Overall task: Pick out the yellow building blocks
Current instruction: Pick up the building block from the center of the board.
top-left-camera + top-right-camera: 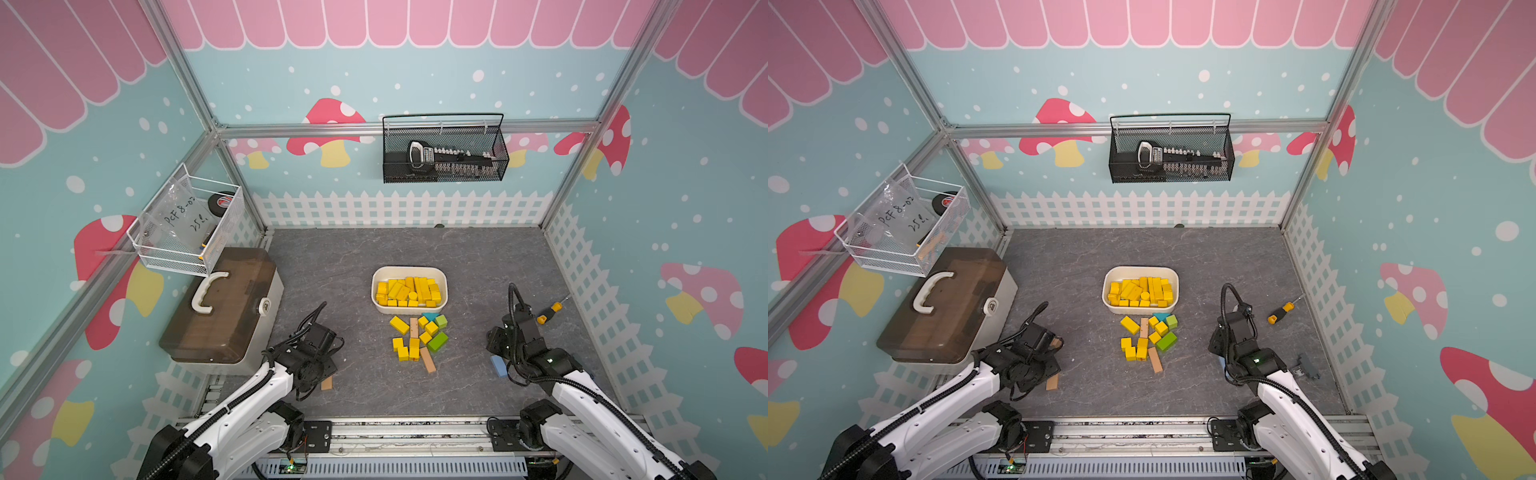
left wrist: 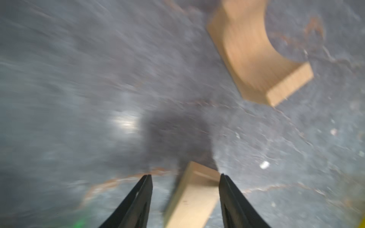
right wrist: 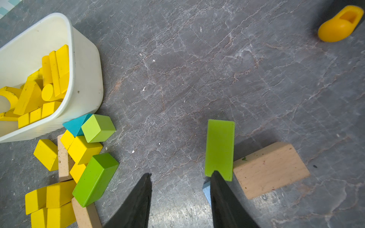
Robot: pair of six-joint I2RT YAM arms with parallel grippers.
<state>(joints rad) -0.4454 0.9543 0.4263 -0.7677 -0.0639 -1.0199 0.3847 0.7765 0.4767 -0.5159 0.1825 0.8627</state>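
Observation:
Many yellow building blocks (image 1: pixel 409 291) (image 1: pixel 1140 291) fill the white tub (image 1: pixel 442 276) at mid table. Several more yellow building blocks (image 1: pixel 405 338) (image 3: pixel 83 150) lie loose just in front of it, mixed with green, teal and tan pieces. My right gripper (image 3: pixel 182 173) is open over bare table to the right of that pile, with nothing between its fingers. A flat green block (image 3: pixel 220 148) lies by one fingertip. My left gripper (image 2: pixel 185 175) is open at the front left, far from the pile. A plain tan bar (image 2: pixel 195 195) sits loose between its fingers, in a blurred picture.
A tan arch block (image 2: pixel 252 51) lies near the left gripper. Beside the right gripper are a tan block (image 3: pixel 270 169) and a blue block (image 1: pixel 498 365). A yellow-handled screwdriver (image 1: pixel 548 311) lies at the right, and a brown-lidded toolbox (image 1: pixel 224 307) stands at the left.

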